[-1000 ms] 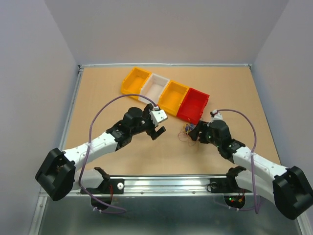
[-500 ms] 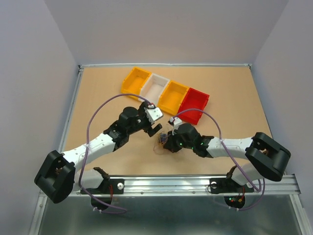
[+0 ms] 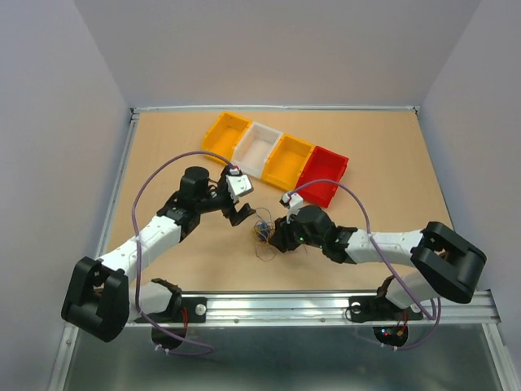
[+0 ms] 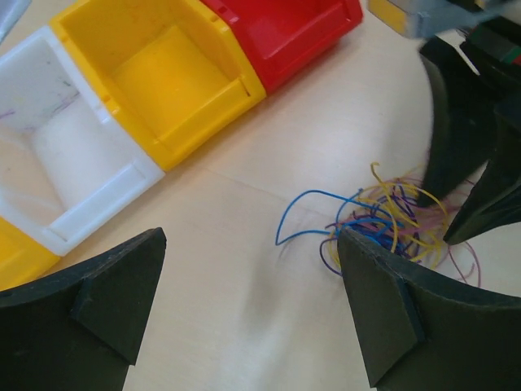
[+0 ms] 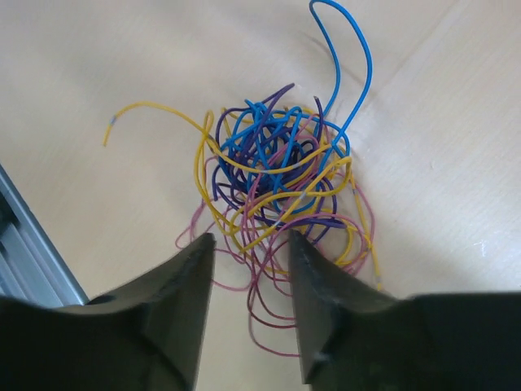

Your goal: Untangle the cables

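The cables (image 3: 262,231) are a small tangle of thin blue, yellow, purple and pink-red wires lying on the table between my two grippers. In the right wrist view the cables (image 5: 277,171) lie just ahead of my right gripper (image 5: 251,240), which is partly open, with a few pink loops lying between its fingers. In the left wrist view the cables (image 4: 391,218) lie by my right finger (image 4: 399,318); my left gripper (image 4: 251,238) is wide open and empty over bare table. From above, the left gripper (image 3: 244,216) is left of the tangle and the right gripper (image 3: 275,240) is right of it.
Four bins stand in a slanted row behind the grippers: yellow (image 3: 226,133), white (image 3: 260,145), yellow (image 3: 291,160) and red (image 3: 323,173). The right gripper's dark fingers (image 4: 456,155) show in the left wrist view, beside the tangle. A metal rail (image 3: 277,305) runs along the near edge.
My right arm has swung left, and the cables have moved with it from beside the red bin to the middle of the table. My left gripper has drawn back to the left.
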Robot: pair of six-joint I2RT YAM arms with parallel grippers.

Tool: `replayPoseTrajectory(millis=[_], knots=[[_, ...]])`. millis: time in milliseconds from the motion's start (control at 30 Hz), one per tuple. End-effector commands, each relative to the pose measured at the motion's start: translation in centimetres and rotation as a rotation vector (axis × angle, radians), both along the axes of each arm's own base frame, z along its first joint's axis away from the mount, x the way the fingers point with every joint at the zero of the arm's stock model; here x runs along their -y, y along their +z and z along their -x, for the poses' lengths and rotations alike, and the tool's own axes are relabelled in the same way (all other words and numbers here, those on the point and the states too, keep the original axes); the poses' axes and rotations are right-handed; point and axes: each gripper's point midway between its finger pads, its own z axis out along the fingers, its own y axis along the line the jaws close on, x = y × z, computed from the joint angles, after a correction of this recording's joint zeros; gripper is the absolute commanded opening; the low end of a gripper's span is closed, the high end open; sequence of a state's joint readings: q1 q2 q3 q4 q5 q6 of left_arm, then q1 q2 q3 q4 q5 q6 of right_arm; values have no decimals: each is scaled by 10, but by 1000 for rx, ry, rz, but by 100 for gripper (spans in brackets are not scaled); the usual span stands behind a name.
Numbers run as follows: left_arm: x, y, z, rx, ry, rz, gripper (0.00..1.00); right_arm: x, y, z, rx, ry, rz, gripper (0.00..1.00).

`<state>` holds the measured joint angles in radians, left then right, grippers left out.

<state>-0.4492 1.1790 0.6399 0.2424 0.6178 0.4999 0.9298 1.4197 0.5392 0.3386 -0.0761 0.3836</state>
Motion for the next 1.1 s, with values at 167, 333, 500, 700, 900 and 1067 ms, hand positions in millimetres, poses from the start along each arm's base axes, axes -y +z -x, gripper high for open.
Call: replayPoseTrajectory(millis=[167, 333, 500, 700, 900, 1067], knots=[[-6, -22, 49, 98, -277, -113, 99, 3, 29, -15, 115, -57, -74, 66], [-14, -45, 39, 20, -225, -188, 99, 16, 35, -26, 157, -145, -68, 66], [-8, -46, -4, -5, -71, -162, 98, 14, 32, -23, 155, -115, -59, 67], [1, -44, -33, -57, 4, -127, 98, 3, 16, -13, 123, -18, -31, 78], [7, -38, -44, -50, 13, -119, 97, -5, 7, -8, 105, 39, -28, 79], [24, -41, -32, -68, -79, -152, 96, -10, 4, -12, 103, 37, -17, 79]])
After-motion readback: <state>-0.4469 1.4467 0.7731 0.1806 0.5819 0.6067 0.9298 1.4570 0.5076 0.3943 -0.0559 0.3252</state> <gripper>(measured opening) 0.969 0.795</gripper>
